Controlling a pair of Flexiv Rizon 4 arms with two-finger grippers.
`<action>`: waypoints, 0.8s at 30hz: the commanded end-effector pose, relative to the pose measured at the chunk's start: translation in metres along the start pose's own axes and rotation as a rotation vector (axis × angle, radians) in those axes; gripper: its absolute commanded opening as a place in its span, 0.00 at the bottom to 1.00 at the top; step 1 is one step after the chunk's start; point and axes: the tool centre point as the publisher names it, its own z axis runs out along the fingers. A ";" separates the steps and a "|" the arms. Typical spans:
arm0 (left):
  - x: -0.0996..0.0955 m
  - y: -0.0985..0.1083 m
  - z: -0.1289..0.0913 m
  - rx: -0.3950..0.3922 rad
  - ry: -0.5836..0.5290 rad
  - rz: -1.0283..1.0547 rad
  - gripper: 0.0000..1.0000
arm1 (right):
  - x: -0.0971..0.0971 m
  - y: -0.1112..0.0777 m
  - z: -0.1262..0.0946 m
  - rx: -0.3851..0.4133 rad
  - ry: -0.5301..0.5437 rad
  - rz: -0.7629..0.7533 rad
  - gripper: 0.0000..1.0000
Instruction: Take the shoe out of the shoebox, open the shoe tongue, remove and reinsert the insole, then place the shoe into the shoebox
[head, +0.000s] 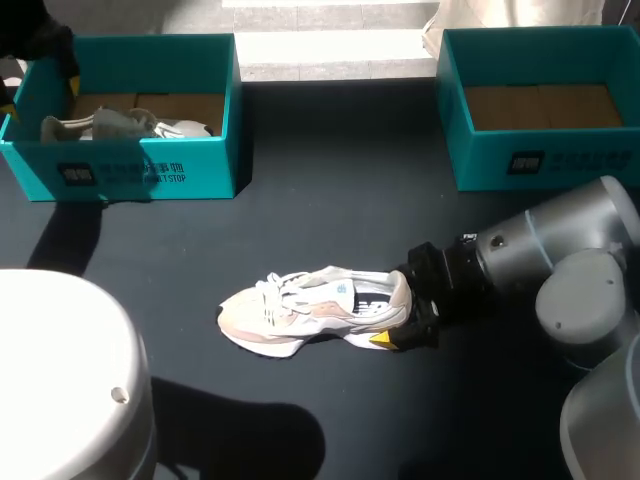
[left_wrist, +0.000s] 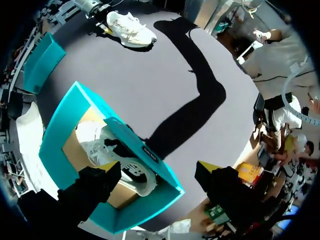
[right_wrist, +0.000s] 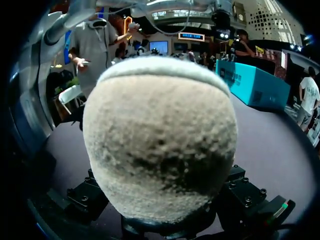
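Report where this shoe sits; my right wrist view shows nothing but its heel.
Observer: The shoe rests on the table, in front of the gap between two boxes, toe pointing to your left.
Operator: Check the right shoebox.
Observer: The right shoebox shows only its bare cardboard floor.
Operator: Now check the left one.
Observer: The left shoebox holds a second shoe.

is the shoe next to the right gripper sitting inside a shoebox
No, the shoe lies on the dark table, apart from both the left shoebox and the right shoebox.
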 end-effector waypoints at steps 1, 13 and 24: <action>-0.001 -0.045 0.002 0.040 -0.094 -0.530 1.00 | 0.001 -0.003 0.003 0.007 0.000 0.001 0.00; -0.001 -0.127 0.009 0.094 -0.200 -1.095 1.00 | 0.001 -0.003 0.003 0.007 0.000 0.001 0.00; -0.001 -0.127 0.009 0.094 -0.200 -1.095 1.00 | 0.001 -0.003 0.003 0.007 0.000 0.001 0.00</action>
